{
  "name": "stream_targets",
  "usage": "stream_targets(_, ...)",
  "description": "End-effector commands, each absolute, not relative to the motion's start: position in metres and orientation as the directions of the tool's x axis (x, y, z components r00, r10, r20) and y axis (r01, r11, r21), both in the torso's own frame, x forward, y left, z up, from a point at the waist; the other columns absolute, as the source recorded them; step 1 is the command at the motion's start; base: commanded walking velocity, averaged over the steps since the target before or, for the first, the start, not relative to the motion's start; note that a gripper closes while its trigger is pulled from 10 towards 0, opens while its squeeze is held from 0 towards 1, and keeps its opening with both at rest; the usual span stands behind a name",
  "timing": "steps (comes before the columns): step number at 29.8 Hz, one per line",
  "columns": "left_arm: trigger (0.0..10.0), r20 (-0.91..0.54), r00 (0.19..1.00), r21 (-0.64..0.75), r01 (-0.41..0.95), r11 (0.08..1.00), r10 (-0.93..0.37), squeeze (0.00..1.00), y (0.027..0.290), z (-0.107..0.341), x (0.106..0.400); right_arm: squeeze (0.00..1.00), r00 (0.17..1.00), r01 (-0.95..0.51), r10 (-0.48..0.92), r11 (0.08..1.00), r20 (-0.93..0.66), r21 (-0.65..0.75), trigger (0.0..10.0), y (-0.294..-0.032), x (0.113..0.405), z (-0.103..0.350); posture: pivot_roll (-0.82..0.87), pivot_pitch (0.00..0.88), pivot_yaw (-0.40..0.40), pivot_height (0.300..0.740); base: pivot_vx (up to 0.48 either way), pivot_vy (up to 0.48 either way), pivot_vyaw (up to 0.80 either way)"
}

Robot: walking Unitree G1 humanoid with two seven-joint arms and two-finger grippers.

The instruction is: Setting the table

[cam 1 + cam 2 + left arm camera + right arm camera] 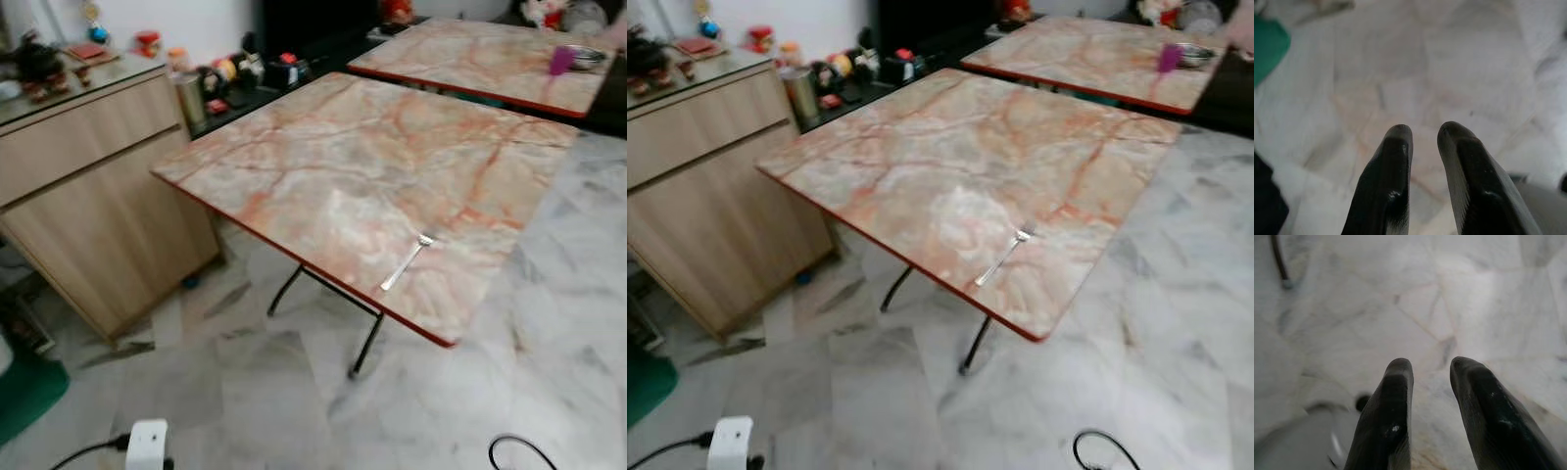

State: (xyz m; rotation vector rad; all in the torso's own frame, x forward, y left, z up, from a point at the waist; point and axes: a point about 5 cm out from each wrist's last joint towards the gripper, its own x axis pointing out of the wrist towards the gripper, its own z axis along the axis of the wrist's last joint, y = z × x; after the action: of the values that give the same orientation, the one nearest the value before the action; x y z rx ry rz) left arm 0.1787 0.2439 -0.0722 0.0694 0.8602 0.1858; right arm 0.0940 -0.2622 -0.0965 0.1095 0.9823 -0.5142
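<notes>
Left eye view: a silver fork (408, 261) lies flat on the near marble-pattern table (323, 166), close to that table's front edge, tines toward the far side. It is well apart from both grippers and lies between neither pair of jaws.

Left gripper (1425, 131) hangs over the pale marble floor (1459, 63); its jaws stand slightly spread with a narrow gap, holding nothing. A green mat (1268, 44) lies off to one side of the fingers.

Right gripper (1431, 365) hangs over the same floor; its jaws are likewise slightly spread and empty. A dark table leg stands on the tiles beyond the fingertips.

A second table (490, 59) stands behind the first and carries a purple cup (560, 60) beside a metal bowl (586, 57). A wooden cabinet (88, 186) stands beside the near table. A white block (147, 446) sits on the robot's left arm.
</notes>
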Motion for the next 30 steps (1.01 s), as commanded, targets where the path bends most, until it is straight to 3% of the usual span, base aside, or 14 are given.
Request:
stream_targets(1,10.0,-0.758,0.629,0.114,-0.136,0.984,0.175,0.0,0.2387,-0.0748,0.1769,0.0,0.437,0.479,-0.374,0.866,-0.818,-0.14,10.0,-0.266,0.0919,-0.096,0.02,0.017,0.021,0.74,0.0,0.0,0.0)
stream_targets(3,10.0,-0.758,0.629,0.113,-0.136,0.984,0.174,0.0,0.2387,-0.0748,0.1769,0.0,0.436,0.481,-0.373,0.866,-0.819,-0.139,10.0,-0.266,0.0918,-0.0961,0.02,0.018,0.021,0.74,0.0,0.0,0.0)
stream_targets(27,10.0,-0.755,0.632,0.113,-0.14,0.984,0.177,0.0,0.2397,-0.0742,0.1773,0.0,0.434,0.481,-0.373,0.866,-0.82,-0.139,10.0,-0.2653,0.092,-0.0963,0.03,0.023,0.027,0.74,0.0,0.0,-0.78)
stream_targets(30,10.0,-0.757,0.629,0.109,-0.146,0.983,0.177,0.0,0.24,-0.0744,0.1769,0.0,0.443,0.487,-0.376,0.863,-0.814,-0.133,10.0,-0.2651,0.0927,-0.0959,0.03,0.022,0.028,0.74,0.0,0.0,0.0)
